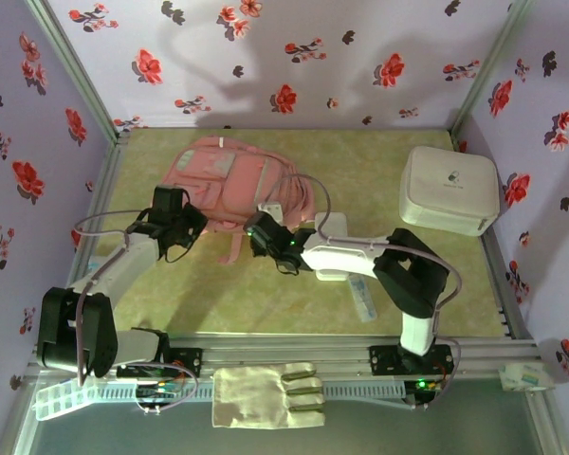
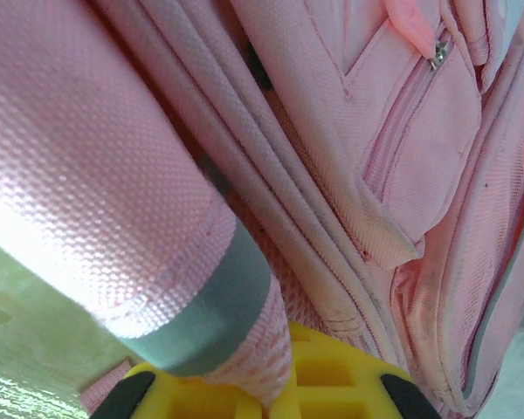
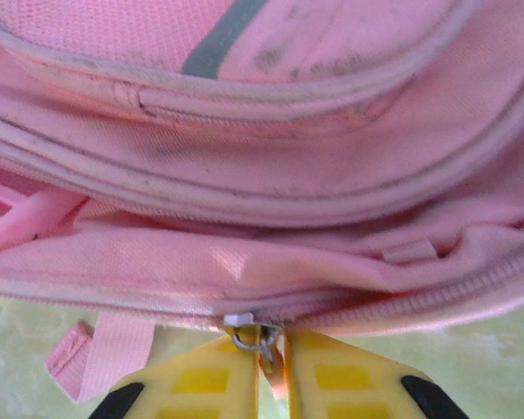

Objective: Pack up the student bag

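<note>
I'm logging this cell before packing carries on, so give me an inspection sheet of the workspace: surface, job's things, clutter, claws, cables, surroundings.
Surface: green marbled table, flat.
Job's things: pink student bag lying back left.
Clutter: white box back right; white flat item and pen-like item beneath the right arm; glove at the near edge.
Claws: left claw shut on student bag fabric; right claw slightly open around the zipper pull.
Cables: cable loops hang off each arm.
Surroundings: purple floral walls on three sides.
</note>
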Available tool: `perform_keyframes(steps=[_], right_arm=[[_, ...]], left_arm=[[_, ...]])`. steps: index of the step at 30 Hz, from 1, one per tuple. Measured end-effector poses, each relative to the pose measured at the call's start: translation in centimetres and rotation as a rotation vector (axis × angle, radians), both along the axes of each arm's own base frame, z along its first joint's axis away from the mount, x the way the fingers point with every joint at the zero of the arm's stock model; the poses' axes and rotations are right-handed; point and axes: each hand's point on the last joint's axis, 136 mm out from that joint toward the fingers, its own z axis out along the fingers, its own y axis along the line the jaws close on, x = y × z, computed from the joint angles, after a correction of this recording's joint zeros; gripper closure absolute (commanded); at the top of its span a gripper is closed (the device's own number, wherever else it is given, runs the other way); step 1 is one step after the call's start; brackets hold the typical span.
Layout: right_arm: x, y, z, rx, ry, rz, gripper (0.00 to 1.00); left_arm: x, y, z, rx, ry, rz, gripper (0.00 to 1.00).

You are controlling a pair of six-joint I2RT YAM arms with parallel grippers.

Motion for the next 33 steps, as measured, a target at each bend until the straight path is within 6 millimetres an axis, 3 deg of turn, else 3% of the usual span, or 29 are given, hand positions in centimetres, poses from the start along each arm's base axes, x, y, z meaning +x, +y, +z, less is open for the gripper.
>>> perform_keyframes(steps=[5,8,14,19,25,33], right_arm=[[0.6,0.5,-0.7,-0.031,0.005,0.009,0.81],[0.6,0.5,-1.0,-0.048,0.006,0.016,0.88],[0.7,0.0,-1.0,-0.06,-0.01,0.008,0.91],[0.4,-2.6,-0.6,-0.076,-0.031,-0.029,0.91],[2.7,-8.1,-0.9,-0.119,-0.018,-0.142,0.9],[2.1,-7.6,-1.1,-0.14,0.039,-0.036,0.95]], left_arm=[[0.0,0.0,0.0,0.003,0.001,-0.004,1.0],[0.0,0.0,0.0,0.005,0.0,-0.006,1.0],[0.0,0.0,0.0,0.011,-0.002,-0.016,1.0],[0.0,-0.3,-0.1,0.003,-0.001,-0.032,1.0],[-0.1,-0.3,-0.9,0.005,0.0,-0.036,1.0],[-0.1,0.4,-3.4,0.067,0.052,-0.061,1.0]])
